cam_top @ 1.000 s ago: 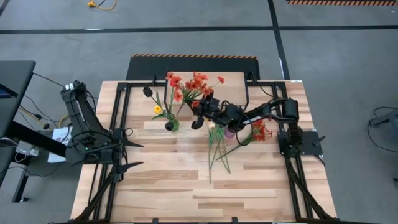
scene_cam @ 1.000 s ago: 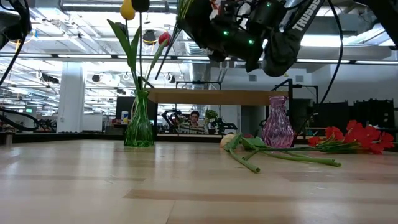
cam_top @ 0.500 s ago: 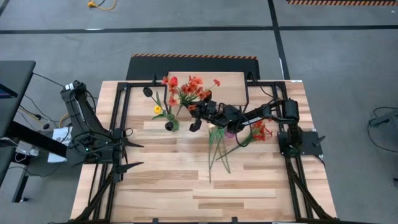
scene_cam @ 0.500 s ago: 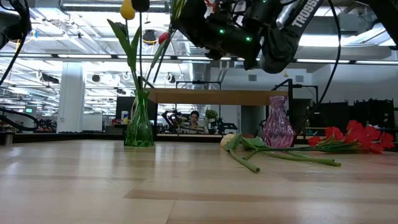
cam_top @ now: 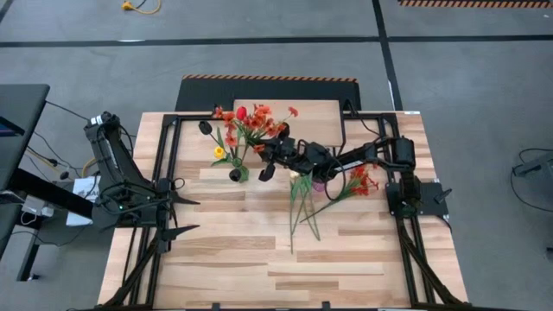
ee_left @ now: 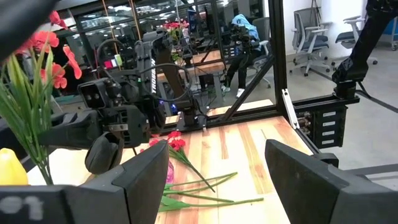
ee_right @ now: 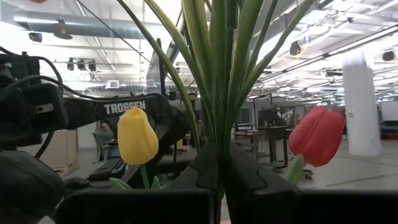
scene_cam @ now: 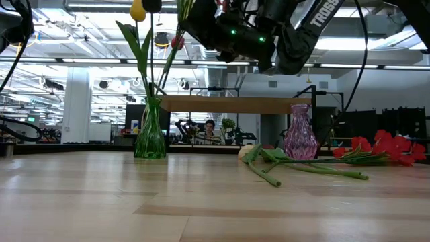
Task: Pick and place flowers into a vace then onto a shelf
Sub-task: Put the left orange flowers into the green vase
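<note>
My right gripper (cam_top: 275,151) is shut on a spray of small red-orange blossoms (cam_top: 251,123) and hangs high above the table, beside the green glass vase (cam_top: 236,174). That vase (scene_cam: 151,138) stands on the table and holds a yellow tulip (ee_right: 137,134), a red tulip (ee_right: 317,135) and a black one (cam_top: 206,128). A purple vase (scene_cam: 299,138) stands to its right. Loose flowers (cam_top: 300,207) lie flat on the table by it. The shelf (cam_top: 289,111) stands at the far edge. My left gripper (ee_left: 230,180) waits open at the table's left. My right gripper pinches the spray's bundle of green stems (ee_right: 219,140) between its two fingers (ee_right: 202,168), and the stems rise out from between them. The spray is lifted clear of the table, its blossoms toward the far left of the gripper. Which part of the stems' length it has is hidden.
More red blossoms (cam_top: 361,181) lie near the right arm's base (cam_top: 415,194). Black frame rails (cam_top: 168,164) run along both sides of the table. The near half of the tabletop (cam_top: 259,268) carries only the ends of loose stems. People sit in the room beyond the table (scene_cam: 209,128).
My right gripper has carried the spray toward the table's left, closer to the green vase. The blossoms now stand over the vase's tulips instead of to their right. The grip has stayed shut.
</note>
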Controlling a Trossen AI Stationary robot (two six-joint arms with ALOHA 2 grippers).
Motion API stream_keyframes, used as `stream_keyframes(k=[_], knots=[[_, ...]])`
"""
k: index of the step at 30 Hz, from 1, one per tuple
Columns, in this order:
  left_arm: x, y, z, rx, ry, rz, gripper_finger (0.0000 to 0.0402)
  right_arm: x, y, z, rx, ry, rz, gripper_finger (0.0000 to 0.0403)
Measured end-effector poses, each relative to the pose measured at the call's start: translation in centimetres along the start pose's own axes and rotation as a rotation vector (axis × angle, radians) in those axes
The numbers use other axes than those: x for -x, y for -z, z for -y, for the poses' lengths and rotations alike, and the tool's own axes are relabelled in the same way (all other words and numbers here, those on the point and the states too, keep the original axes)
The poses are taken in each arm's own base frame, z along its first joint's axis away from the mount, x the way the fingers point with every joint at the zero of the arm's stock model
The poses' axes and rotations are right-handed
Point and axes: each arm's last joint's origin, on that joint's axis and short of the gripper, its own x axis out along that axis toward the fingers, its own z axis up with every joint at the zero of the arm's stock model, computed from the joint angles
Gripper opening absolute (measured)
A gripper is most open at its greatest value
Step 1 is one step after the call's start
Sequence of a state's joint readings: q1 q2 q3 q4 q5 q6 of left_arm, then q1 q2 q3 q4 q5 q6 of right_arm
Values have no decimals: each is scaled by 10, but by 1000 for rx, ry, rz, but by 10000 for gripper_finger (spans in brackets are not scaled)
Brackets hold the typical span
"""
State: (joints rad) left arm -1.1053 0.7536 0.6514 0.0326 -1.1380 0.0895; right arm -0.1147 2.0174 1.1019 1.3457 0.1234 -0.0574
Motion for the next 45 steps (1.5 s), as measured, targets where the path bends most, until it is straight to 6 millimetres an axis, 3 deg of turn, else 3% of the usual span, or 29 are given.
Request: stream_keyframes(k=[7, 30, 38, 45], knots=[[0, 0, 0, 9, 7, 1, 256, 7, 0, 11, -13, -41, 45, 1], [0, 0, 0, 10, 6, 2, 256, 8, 2, 7, 9, -51, 38, 0], [0, 0, 0, 11, 6, 2, 256, 9, 41, 12, -71, -38, 71, 0], [0, 0, 0, 24, 6, 3, 256, 2, 34, 12, -29, -35, 70, 0]])
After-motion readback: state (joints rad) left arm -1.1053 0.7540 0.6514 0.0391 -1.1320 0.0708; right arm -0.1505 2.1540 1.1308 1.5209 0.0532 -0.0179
